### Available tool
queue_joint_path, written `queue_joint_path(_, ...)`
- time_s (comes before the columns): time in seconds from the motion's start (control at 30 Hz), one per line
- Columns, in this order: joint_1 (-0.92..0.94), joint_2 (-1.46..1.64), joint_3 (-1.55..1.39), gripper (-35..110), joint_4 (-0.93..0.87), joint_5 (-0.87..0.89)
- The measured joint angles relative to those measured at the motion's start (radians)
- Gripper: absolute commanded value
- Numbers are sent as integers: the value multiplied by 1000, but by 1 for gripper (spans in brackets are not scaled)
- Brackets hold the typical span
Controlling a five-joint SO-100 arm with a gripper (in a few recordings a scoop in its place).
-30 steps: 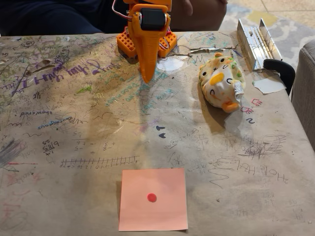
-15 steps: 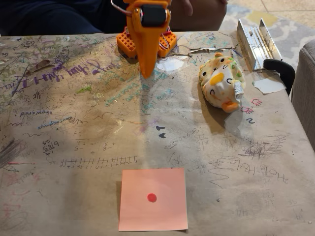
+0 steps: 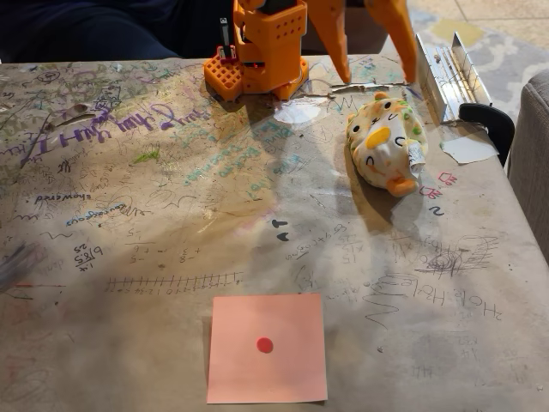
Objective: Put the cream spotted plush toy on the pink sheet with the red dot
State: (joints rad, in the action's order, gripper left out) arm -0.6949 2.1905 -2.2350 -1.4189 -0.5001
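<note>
Orange jaws (image 3: 375,73) gape above the cream spotted plush toy (image 3: 385,142) on table (image 3: 129,215).

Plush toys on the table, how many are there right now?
1. The cream spotted plush toy lies toward the right back of the scribbled table, below the open orange gripper and well away from the pink sheet at the front edge.

The arm (image 3: 268,43) is bright orange plastic throughout. Its base (image 3: 230,77) at the far table edge has a gridded, waffle-like face. A dark connector strip sits on its left side. Two long tapered orange fingers (image 3: 339,47) end in points.
</note>
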Motion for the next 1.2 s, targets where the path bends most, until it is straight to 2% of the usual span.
queue_joint_path(0.37,-81,-236,-138,30,270,61)
queue_joint_path(0.9,-51,-328,-169,28,393,40)
queue_joint_path(0.97,-51,-341,-161,24,394,40)
queue_joint_path(1.13,-49,-354,-147,0,400,43)
queue_joint_path(1.2,-49,-344,-146,0,417,55)
